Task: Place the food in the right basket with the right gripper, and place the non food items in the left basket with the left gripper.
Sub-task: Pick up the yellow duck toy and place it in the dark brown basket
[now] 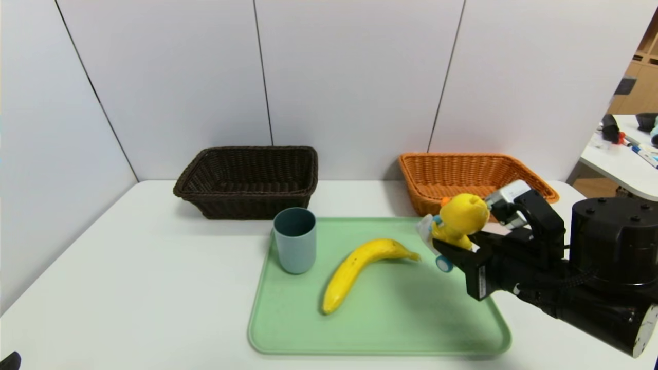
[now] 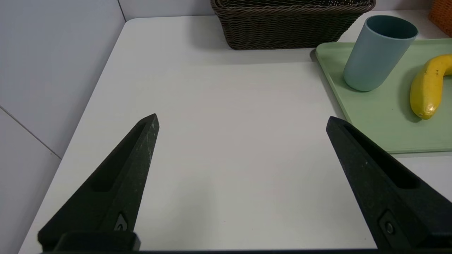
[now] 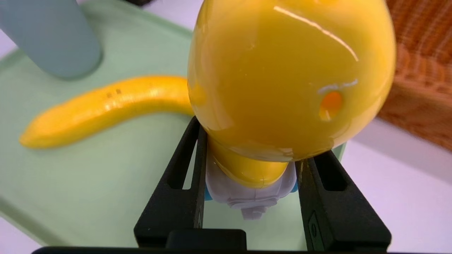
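A: Where's the yellow toy (image 1: 459, 216)?

B: Clamped in the right pincer (image 1: 452, 245) by its pale base, lifted off the green tray (image 1: 380, 329).

A: Handling?

B: Probably light, glossy, slippery; top-heavy. Left pincer (image 2: 242, 123) gapes wide, idle.

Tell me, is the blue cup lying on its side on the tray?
No, the blue cup stands upright on the green tray, beside the banana.

No text, brand, number or sign can be read anywhere. A small white label (image 1: 481, 289) sits on the right hand's housing, behind the fingers, but its print is too small to read.
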Tool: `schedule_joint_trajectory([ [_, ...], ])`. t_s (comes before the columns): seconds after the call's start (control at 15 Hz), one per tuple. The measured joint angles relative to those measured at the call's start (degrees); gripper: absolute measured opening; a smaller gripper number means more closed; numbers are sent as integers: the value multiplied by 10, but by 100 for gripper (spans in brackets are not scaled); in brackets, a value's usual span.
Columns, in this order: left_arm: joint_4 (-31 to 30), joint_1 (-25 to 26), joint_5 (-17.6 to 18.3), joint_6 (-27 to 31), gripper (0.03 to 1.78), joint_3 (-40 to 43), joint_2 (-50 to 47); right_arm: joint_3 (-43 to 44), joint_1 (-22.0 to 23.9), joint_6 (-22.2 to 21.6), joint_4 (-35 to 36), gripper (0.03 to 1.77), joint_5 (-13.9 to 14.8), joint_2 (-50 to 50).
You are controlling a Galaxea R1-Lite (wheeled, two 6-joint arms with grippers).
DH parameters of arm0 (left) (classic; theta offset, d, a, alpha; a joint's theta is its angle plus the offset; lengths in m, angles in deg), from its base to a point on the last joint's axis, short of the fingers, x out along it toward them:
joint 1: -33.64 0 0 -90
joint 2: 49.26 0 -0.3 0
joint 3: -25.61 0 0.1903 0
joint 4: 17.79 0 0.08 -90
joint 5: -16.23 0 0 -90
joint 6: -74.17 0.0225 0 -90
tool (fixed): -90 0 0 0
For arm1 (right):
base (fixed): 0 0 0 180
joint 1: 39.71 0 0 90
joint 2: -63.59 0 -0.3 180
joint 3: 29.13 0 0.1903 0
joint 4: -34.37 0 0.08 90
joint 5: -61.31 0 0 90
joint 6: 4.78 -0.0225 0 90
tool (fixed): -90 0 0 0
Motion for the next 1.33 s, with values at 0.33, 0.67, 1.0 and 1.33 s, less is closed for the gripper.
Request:
schedule_joint_trajectory([
  [0.33, 8, 0, -1, 3, 169, 2, -8, 104, -27, 0, -10, 73, 13, 7],
  [0.67, 25, 0, -1, 7, 169, 0, -20, 254, -50, -2, -55, 73, 17, 51],
  [1.0, 25, 1, -1, 7, 169, 0, -27, 401, -78, -8, -100, 73, 27, 129],
  [1.33, 26, 1, -3, 7, 169, -1, -30, 526, -94, -19, -120, 73, 30, 219],
])
